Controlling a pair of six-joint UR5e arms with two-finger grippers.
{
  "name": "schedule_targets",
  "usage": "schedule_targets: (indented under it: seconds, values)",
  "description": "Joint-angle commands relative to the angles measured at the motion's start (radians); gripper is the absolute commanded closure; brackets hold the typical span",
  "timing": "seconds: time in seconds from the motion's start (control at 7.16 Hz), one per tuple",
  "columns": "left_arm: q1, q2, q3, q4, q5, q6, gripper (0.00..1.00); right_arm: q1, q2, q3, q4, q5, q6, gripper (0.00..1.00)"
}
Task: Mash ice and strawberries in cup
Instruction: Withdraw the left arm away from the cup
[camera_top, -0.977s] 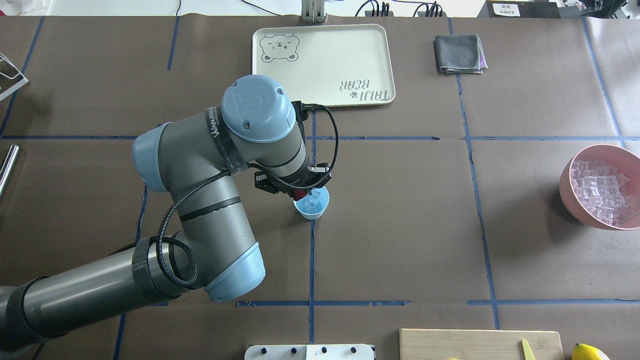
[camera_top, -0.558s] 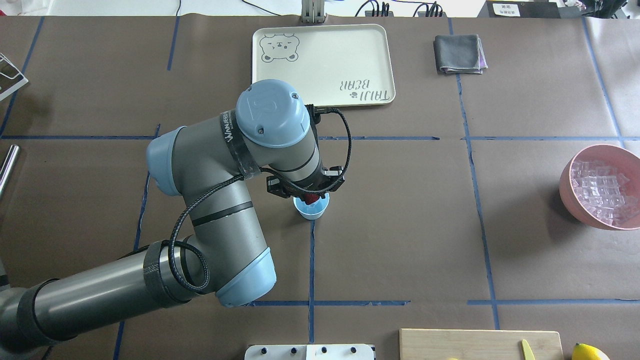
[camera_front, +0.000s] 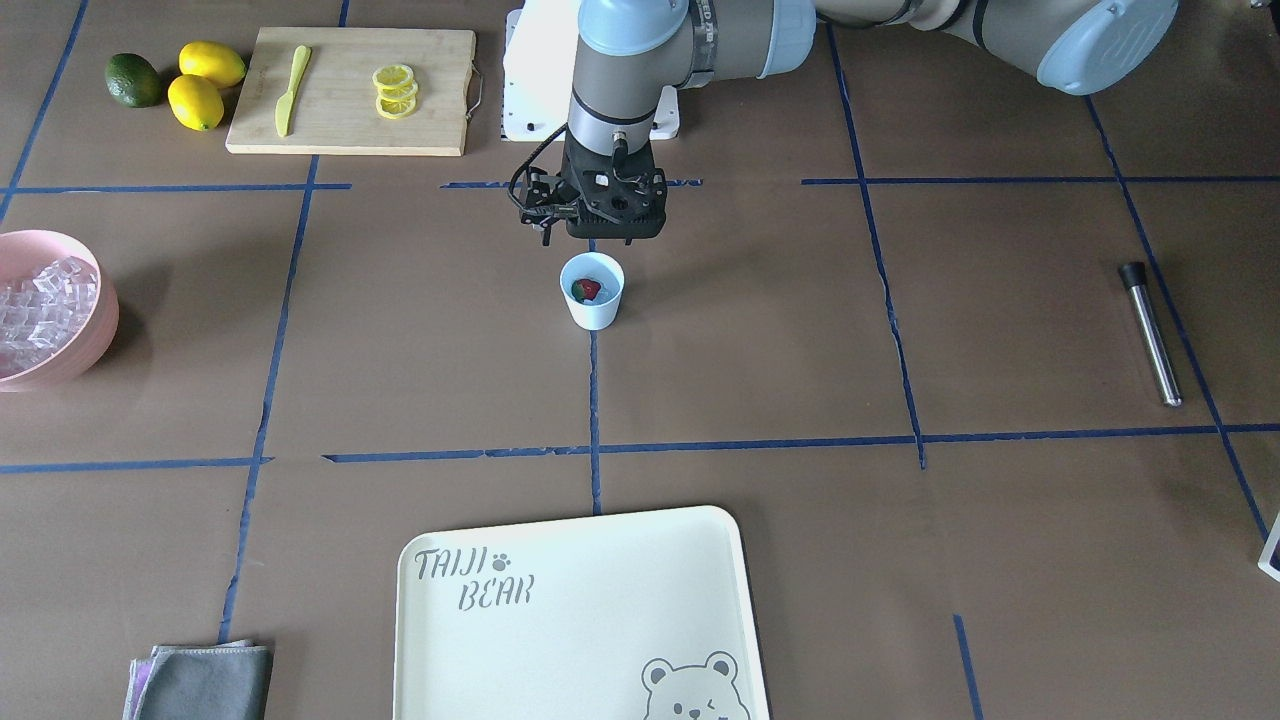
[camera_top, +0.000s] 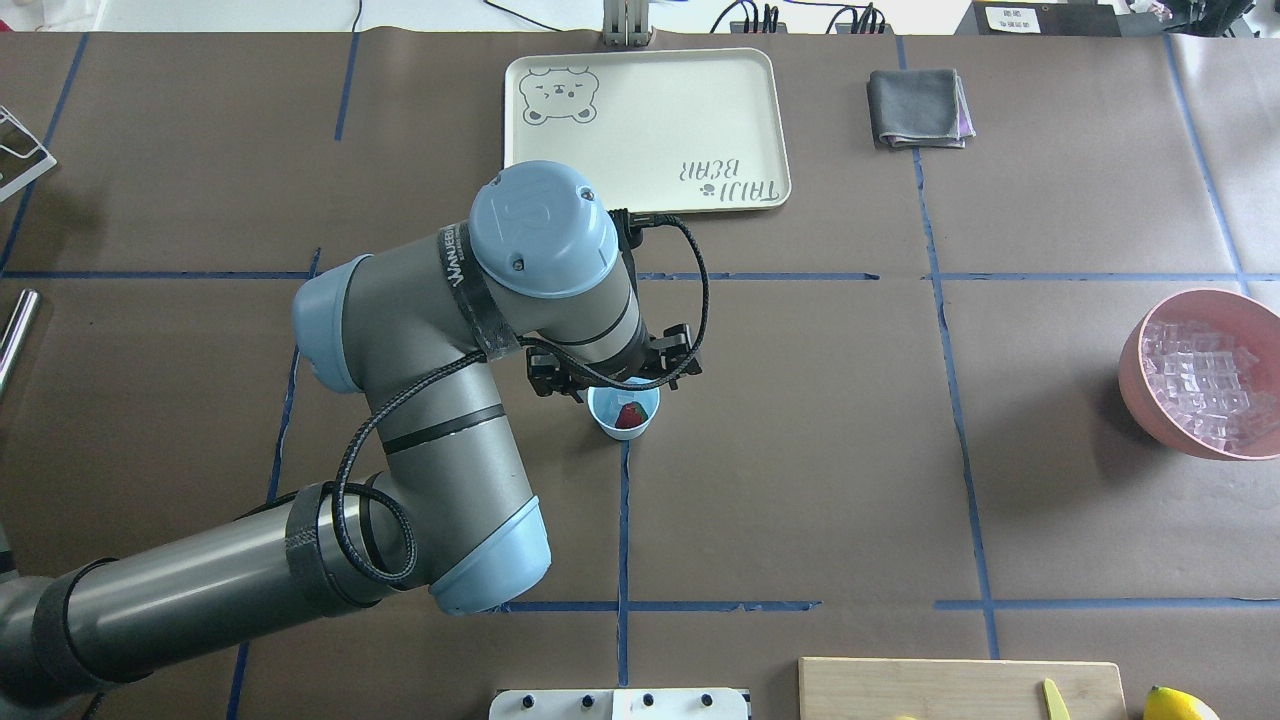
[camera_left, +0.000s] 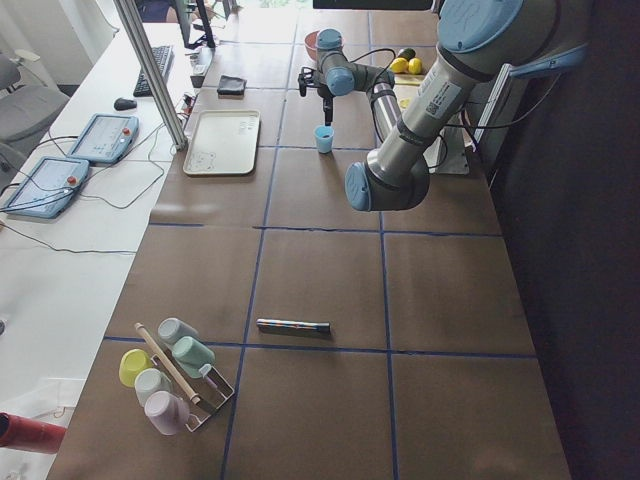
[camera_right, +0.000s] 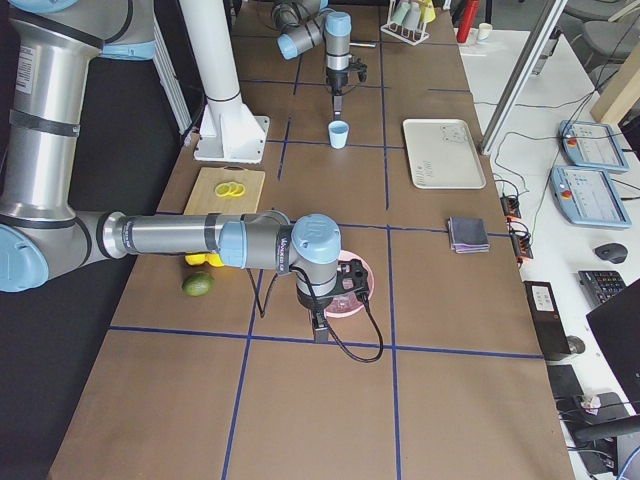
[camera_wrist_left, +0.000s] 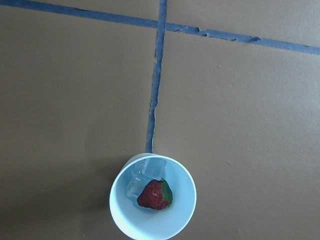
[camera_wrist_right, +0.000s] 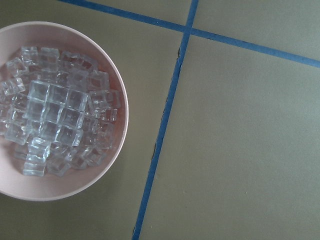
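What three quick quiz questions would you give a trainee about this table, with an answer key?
1. True or false: the strawberry lies inside the cup.
2. What fills the pink bowl? A rice, B ice cubes, C coins.
3. Name the tool beside the lemon slices on the cutting board.
Key: 1 true; 2 B; 3 the yellow knife.
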Motion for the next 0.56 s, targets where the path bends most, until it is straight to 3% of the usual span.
schedule_targets:
  seconds: [0.0,0.42]
  values:
    - [-0.013,0.055,-0.034,0.084,0.003,0.046,0.0,0.0,-0.001,0.0,0.0,0.0,0.0,0.01]
    - [-0.137,0.387,-0.301,0.078,-0.015,0.44,0.0,0.0,-0.001,-0.002,0.002,0.0,-0.002,0.01]
